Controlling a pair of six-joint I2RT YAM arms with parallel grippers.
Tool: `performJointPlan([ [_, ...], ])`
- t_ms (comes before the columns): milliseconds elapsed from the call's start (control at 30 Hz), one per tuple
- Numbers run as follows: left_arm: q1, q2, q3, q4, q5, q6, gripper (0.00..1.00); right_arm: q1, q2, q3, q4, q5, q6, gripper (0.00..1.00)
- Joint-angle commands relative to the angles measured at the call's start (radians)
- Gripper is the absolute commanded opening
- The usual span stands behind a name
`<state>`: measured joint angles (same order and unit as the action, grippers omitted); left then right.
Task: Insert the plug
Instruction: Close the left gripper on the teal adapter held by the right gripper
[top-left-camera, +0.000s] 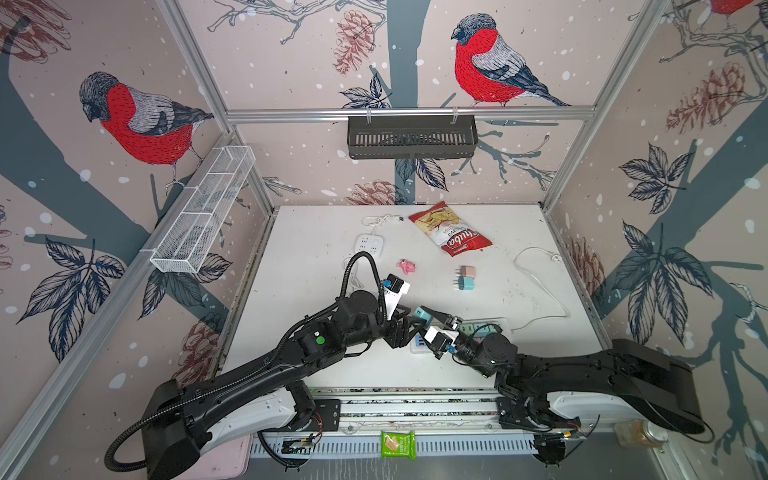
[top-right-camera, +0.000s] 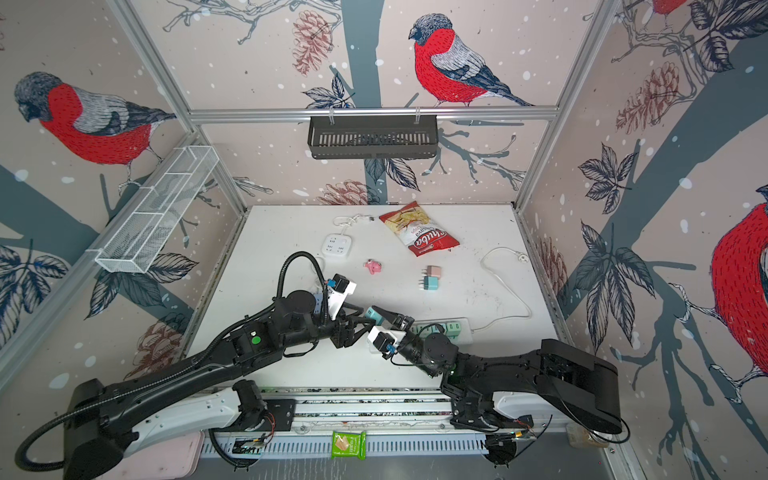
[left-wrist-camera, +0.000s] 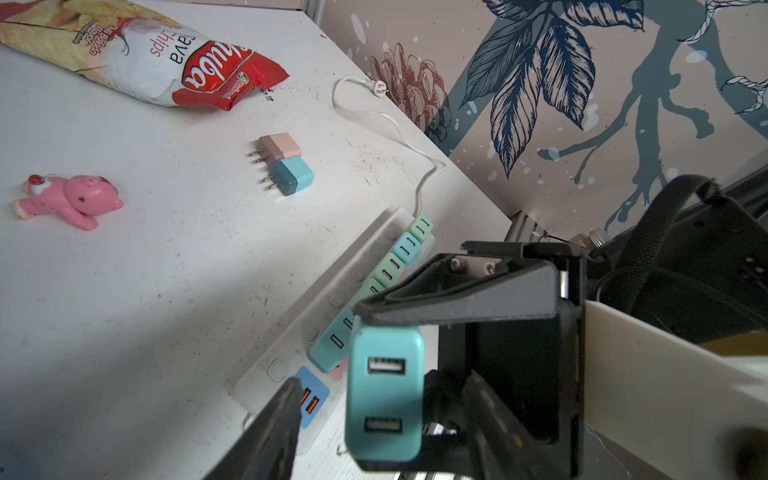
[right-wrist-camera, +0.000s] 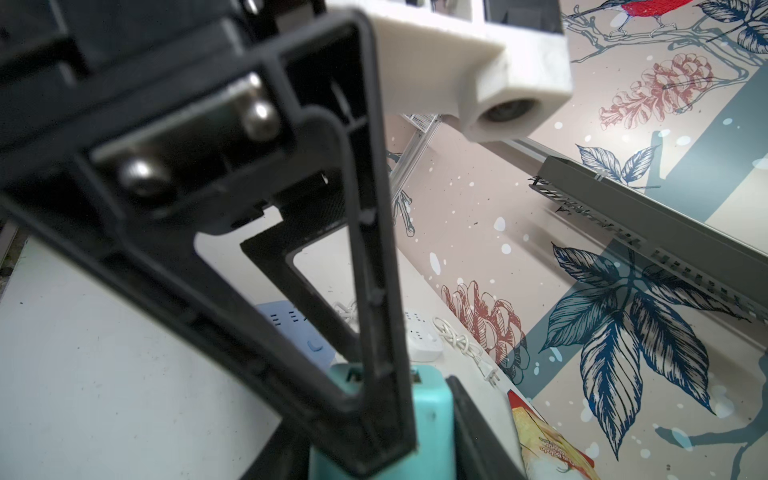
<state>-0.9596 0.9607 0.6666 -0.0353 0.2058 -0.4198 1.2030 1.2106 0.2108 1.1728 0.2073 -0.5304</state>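
I'm looking at a white worktop (top-left-camera: 307, 266), scuffed and speckled. In both top views, a red-and-white crisp bag (top-left-camera: 451, 228) lies at upper middle. Left of it sits a square white socket block (top-left-camera: 369, 242) with its bundled cord. A pink plastic toy animal (top-left-camera: 406, 267) lies near the centre. To its right, a pink plug adapter (top-left-camera: 468, 272) touches a teal plug adapter (top-left-camera: 466, 284). A long white power strip (left-wrist-camera: 324, 316) carrying green and teal adapters lies lower right, with its thin white cable (left-wrist-camera: 409, 139) looping toward the right edge.

Power strip (left-wrist-camera: 291, 355) half hidden; teal plug (left-wrist-camera: 384, 395) prongs unseen; chip bag (right-wrist-camera: 544, 444) cut by edge.
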Motion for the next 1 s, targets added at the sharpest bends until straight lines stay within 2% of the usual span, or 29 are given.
performJointPlan([
  [0, -0.002, 0.009, 0.018, 0.019, -0.016, 0.004, 0.59, 0.006, 0.013, 0.007, 0.08, 0.043, -0.025, 0.17],
  [400, -0.003, 0.064, 0.044, 0.005, 0.009, 0.011, 0.54, 0.019, 0.038, 0.01, 0.12, 0.029, -0.045, 0.17],
  [533, -0.004, 0.099, 0.06, -0.004, 0.004, 0.017, 0.49, 0.023, 0.038, 0.01, 0.131, 0.03, -0.049, 0.17],
  [700, -0.005, 0.111, 0.071, -0.005, 0.012, 0.02, 0.35, 0.025, 0.065, 0.007, 0.144, 0.042, -0.049, 0.18],
  [733, -0.005, 0.111, 0.073, -0.004, 0.016, 0.022, 0.29, 0.024, 0.067, 0.006, 0.147, 0.041, -0.049, 0.18],
  [800, -0.005, 0.112, 0.078, -0.006, 0.025, 0.025, 0.14, 0.026, 0.069, 0.004, 0.16, 0.043, -0.051, 0.24],
  [867, -0.005, 0.111, 0.082, -0.008, 0.038, 0.032, 0.06, 0.027, 0.07, -0.005, 0.182, 0.049, -0.049, 0.38],
  [900, -0.005, 0.109, 0.085, -0.011, 0.04, 0.039, 0.01, 0.027, 0.069, -0.011, 0.199, 0.052, -0.048, 0.47],
  [967, -0.003, 0.095, 0.102, -0.03, 0.016, 0.054, 0.0, 0.027, 0.066, -0.035, 0.25, 0.063, -0.041, 0.73],
])
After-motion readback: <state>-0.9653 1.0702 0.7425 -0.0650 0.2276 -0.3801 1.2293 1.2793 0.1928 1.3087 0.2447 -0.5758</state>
